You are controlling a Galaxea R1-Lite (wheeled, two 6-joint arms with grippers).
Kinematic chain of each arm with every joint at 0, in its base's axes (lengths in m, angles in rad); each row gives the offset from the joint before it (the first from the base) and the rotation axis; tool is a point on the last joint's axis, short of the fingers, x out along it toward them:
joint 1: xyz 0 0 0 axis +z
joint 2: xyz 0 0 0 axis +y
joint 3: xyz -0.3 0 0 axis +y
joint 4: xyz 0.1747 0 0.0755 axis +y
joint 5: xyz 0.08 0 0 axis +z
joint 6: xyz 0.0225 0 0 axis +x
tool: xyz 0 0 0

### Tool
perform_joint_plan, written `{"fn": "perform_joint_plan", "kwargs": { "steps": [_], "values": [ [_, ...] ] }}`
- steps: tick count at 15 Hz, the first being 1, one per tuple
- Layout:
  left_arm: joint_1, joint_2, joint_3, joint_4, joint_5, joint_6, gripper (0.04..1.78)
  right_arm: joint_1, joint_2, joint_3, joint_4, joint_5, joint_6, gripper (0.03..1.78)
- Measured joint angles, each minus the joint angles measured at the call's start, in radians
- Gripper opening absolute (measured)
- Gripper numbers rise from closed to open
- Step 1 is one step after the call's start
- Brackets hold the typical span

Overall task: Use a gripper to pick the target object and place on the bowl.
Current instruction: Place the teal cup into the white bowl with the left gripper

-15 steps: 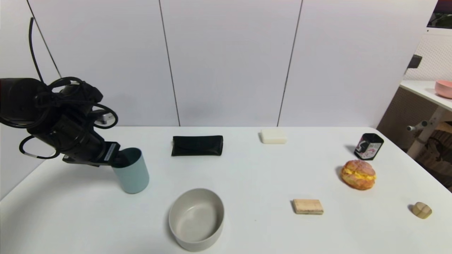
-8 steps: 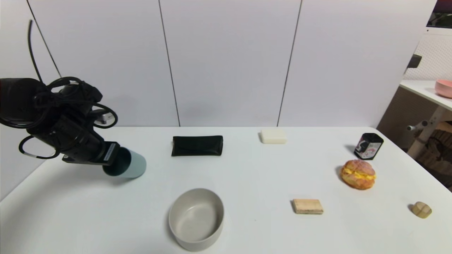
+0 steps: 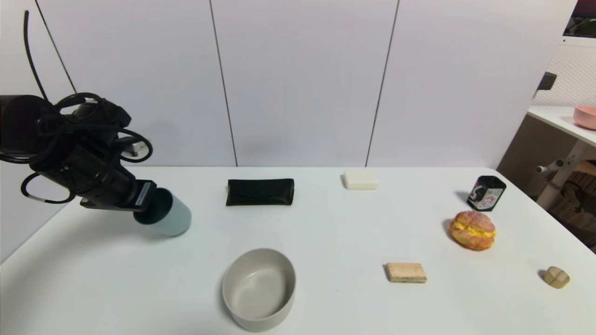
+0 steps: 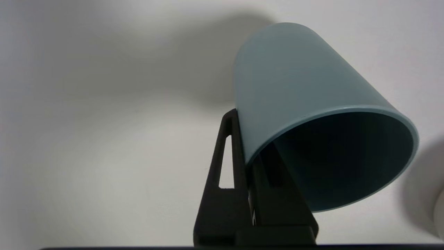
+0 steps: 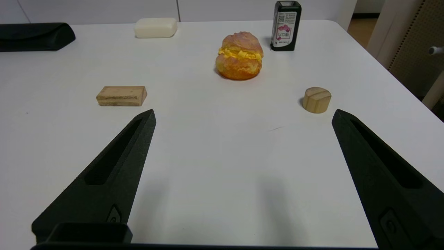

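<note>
My left gripper (image 3: 150, 205) is at the table's left, shut on the rim of the pale blue-grey tumbler (image 3: 170, 217). One finger is inside the tumbler and one outside. The tumbler is tipped on its side, its dark teal mouth toward the wrist, and held just above the table. In the left wrist view the tumbler (image 4: 295, 76) points away from the gripper (image 4: 248, 133). The grey-beige bowl (image 3: 260, 320) stands empty near the front edge, to the right of and nearer than the tumbler. My right gripper (image 5: 242, 116) is open and empty over bare table.
A black case (image 3: 260, 191) and a white block (image 3: 360, 179) lie at the back. A black printed tin (image 3: 485, 193), a cream bun (image 3: 472, 230), a wooden block (image 3: 406, 272) and a round wooden piece (image 3: 556, 277) are on the right. A pink bowl (image 3: 585, 116) sits on a side table.
The tumbler stood upright a second ago. It has since tipped over in the left gripper's hold and risen off the table as the gripper lifted slightly up and to the left.
</note>
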Motion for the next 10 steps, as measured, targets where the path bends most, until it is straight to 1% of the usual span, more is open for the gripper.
{"fn": "perform_joint_plan", "kwargs": {
  "steps": [3, 5, 8, 10],
  "values": [
    [-0.001, -0.048, -0.024, 0.000, -0.004, 0.003, 0.09, 0.000, 0.000, 0.000, 0.000, 0.000, 0.000, 1.75],
    [-0.006, -0.084, -0.067, 0.018, -0.028, 0.007, 0.09, 0.000, 0.000, 0.000, 0.000, 0.000, 0.001, 1.75],
    [-0.031, -0.133, -0.166, 0.137, -0.092, 0.007, 0.09, 0.000, 0.000, 0.000, 0.000, 0.000, 0.000, 1.75],
    [-0.070, -0.167, -0.224, 0.215, -0.114, 0.007, 0.09, 0.000, 0.000, 0.000, 0.000, 0.000, 0.000, 1.75]
  ]
}}
